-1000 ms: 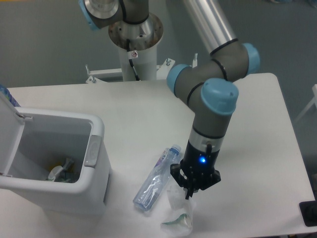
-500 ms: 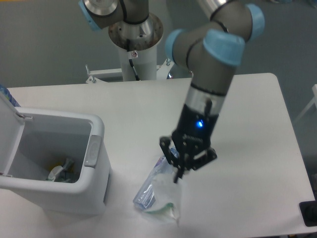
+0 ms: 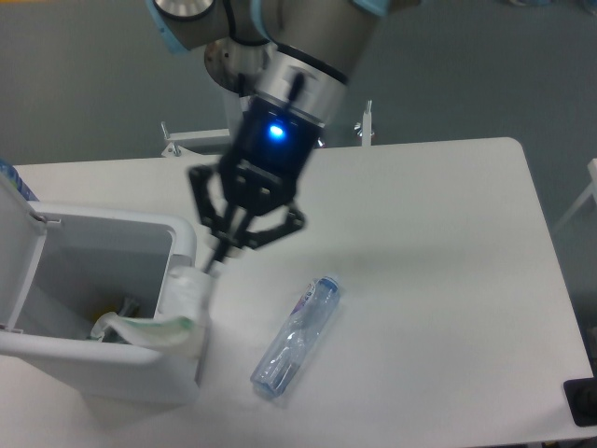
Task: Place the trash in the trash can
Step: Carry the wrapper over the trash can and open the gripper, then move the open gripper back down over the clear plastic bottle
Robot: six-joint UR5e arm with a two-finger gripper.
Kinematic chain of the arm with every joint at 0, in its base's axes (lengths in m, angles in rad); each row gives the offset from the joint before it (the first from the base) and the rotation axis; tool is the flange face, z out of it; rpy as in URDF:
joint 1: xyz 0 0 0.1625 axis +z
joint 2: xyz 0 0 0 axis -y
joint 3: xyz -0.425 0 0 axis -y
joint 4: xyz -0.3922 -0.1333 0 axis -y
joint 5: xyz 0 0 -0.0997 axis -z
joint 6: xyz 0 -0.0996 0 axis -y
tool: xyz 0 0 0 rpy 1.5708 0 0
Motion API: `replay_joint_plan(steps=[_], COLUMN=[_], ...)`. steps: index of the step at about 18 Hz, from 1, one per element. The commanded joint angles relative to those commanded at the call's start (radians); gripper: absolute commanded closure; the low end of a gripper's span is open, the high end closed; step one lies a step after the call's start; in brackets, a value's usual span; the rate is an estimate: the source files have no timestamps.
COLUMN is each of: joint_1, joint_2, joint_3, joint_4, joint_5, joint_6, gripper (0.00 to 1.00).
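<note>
My gripper is shut on the top of the crumpled clear wrapper with green marks. The wrapper hangs over the right rim of the white trash can, covering the grey latch tab, its lower end just inside the opening. The can stands at the table's left with its lid swung open to the left. The flattened clear water bottle with blue cap and bluish label lies on the table to the right of the can, cap pointing up and right.
Some items lie in the bottom of the can. The arm's base column stands behind the table's far edge. A dark object sits at the table's front right corner.
The gripper lifted the wrapper off the table beside the bottle and carried it up and left to the can's right rim. The bottle has not moved.
</note>
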Motion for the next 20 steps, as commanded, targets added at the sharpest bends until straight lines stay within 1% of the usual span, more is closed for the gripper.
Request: replay_joint_plan(steps=[1, 2, 3, 4, 5, 7, 9, 12, 15, 17, 19, 20], joint_1=[-0.009, -0.021, -0.032, -0.032, -0.032, -0.034, -0.022, 0.02, 0.043, 0.076, 0.092, 0.106], joint_2=[0.008, 0.008, 0.006, 0.006, 0.006, -0.003, -0.026, -0.107, -0.19, -0.245, -0.283, -0.305], joint_3=[-0.02, -0.025, -0.023, -0.023, -0.022, -0.017, 0.021, 0.11, 0.19, 0.204, 0.211, 0.204], joint_4=[0.0, 0.0, 0.0, 0.002, 0.002, 0.006, 0.008, 0.005, 0.005, 0.005, 0.003, 0.003], joint_5=[-0.002, -0.003, -0.003, -0.002, 0.0, 0.003, 0.008, 0.011, 0.015, 0.037, 0.075, 0.103], joint_6=[0.005, 0.003, 0.003, 0.005, 0.005, 0.006, 0.006, -0.001, 0.0, 0.008, 0.012, 0.024], gripper=[0.82, 0.62, 0.49, 0.2, 0.0, 0.0, 0.0, 0.0, 0.0, 0.0, 0.0, 0.0])
